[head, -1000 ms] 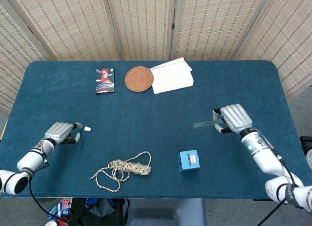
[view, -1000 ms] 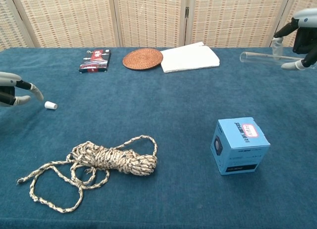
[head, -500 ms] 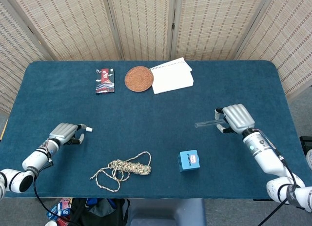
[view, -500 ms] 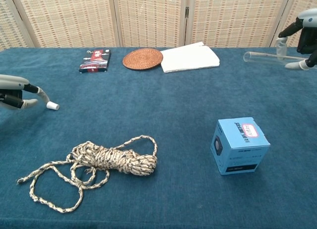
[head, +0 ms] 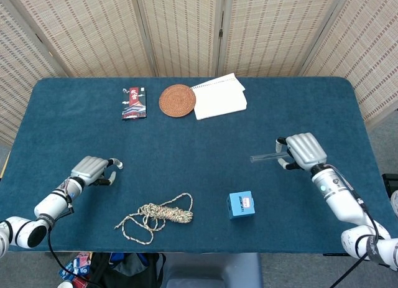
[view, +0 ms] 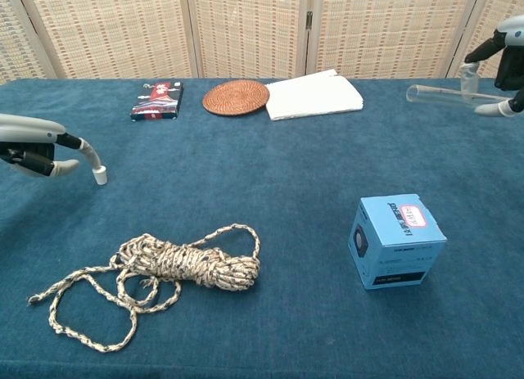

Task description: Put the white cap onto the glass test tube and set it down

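Observation:
The small white cap [head: 118, 165] [view: 100, 177] is on the blue cloth at the left. My left hand [head: 94, 170] [view: 37, 146] is just left of it, and one outstretched fingertip [view: 92, 160] touches the cap's top. The thumb stays apart from the cap, so nothing is gripped. At the right, my right hand [head: 303, 150] [view: 501, 58] holds the clear glass test tube [head: 264, 156] [view: 446, 97] level above the table. The tube's open end points left, toward the middle.
A coiled rope [head: 158, 214] [view: 176, 264] lies at the front, with a light blue box [head: 240, 204] [view: 395, 241] to its right. At the back are a card packet [head: 134, 102], a round woven coaster [head: 177, 100] and a white notebook [head: 219, 96].
My left hand has slid right until its fingertip reached the cap, and the cap has shifted slightly right. The right hand and tube have drifted a little right.

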`<state>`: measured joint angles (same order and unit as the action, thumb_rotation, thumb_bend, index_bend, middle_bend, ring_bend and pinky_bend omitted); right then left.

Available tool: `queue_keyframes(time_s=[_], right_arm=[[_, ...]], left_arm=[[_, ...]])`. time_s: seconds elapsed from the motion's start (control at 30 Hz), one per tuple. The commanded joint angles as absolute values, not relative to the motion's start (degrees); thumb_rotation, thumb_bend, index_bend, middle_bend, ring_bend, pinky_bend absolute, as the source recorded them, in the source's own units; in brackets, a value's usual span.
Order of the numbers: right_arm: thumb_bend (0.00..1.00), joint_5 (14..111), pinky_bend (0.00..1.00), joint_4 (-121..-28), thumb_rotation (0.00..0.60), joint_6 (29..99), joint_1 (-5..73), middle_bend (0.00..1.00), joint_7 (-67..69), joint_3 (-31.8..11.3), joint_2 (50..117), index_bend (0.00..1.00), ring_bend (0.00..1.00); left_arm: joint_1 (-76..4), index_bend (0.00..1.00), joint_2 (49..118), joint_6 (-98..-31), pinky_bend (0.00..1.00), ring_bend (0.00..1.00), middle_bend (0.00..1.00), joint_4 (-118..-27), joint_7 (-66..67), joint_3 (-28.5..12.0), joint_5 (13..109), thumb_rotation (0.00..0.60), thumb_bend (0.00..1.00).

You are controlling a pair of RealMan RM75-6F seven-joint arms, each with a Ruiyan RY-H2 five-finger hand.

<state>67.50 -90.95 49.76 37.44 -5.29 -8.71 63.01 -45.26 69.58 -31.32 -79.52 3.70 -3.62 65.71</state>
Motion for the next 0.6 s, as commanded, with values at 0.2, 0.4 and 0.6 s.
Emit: queue_keyframes(time_s=[0.2,0.4,0.6], right_arm=[[0.54,67.8,1.0,-90.8,0.6,50.0,37.2,1.0,-4.8,-8.7,62.9,0.8,1.0],[0.54,68.2,1.0,-91.0,0.6,50.3,37.0,1.0,-4.5,-8.7,62.8,0.8,1.0],[0.54,68.8,1.0,-91.6,0.6,50.9,36.7,1.0,-4.4,-8.7,62.6,0.8,1.0]], left_arm=[[-45.2,0.17,68.7,-35.0,1.0,0.95,0.97,-81.2,6.9,-3.5,63.8,0.2,0.57],[-43.3,0.12,66.8,-41.7,0.93,0.79,0.83,-83.4,6.9,-4.7,65.4,0.172,0.56],[-42.2,0.11,65.5,-44.6,0.56,0.37,0.39,-83.0,4.7,-5.0,69.2,0.513,0.45]])
